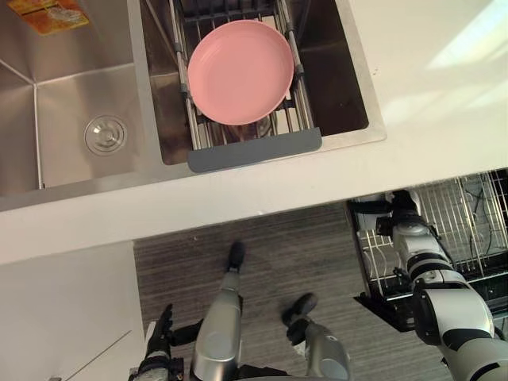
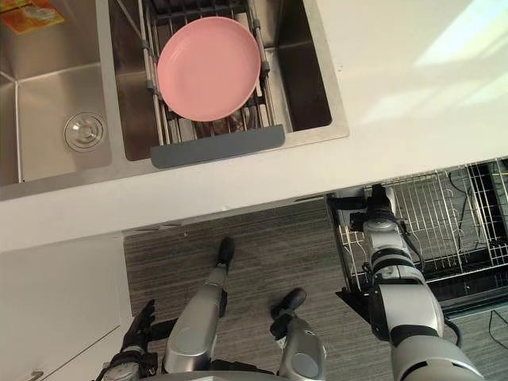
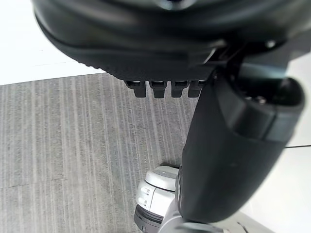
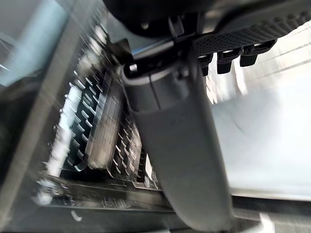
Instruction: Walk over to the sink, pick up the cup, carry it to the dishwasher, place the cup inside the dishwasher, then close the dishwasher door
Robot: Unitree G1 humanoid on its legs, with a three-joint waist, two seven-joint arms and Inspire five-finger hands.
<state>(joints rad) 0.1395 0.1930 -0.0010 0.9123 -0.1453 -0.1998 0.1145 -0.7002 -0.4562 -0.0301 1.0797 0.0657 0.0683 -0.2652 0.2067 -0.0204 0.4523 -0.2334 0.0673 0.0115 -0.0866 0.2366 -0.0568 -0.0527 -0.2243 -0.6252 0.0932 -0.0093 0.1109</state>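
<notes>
My right hand (image 1: 402, 208) reaches over the open dishwasher's wire rack (image 1: 468, 214), just below the counter edge. Its own wrist view shows the thumb (image 4: 180, 145) straight, nothing in the hand, and the rack's tines (image 4: 97, 131) close behind. My left hand (image 1: 161, 332) hangs low over the floor with its fingers straight and nothing in it. A pink plate (image 1: 240, 71) lies on a metal drying rack (image 1: 254, 151) across the right sink basin. Something small and brownish (image 2: 230, 125) peeks from under the plate's near edge; I cannot tell what it is.
The left sink basin (image 1: 71, 95) has a round drain (image 1: 105, 133) and a yellow-orange packet (image 1: 49, 14) at its far edge. A white counter (image 1: 429, 71) runs beside the sink and above the dishwasher. A white cabinet front (image 1: 63, 309) stands beside the left hand.
</notes>
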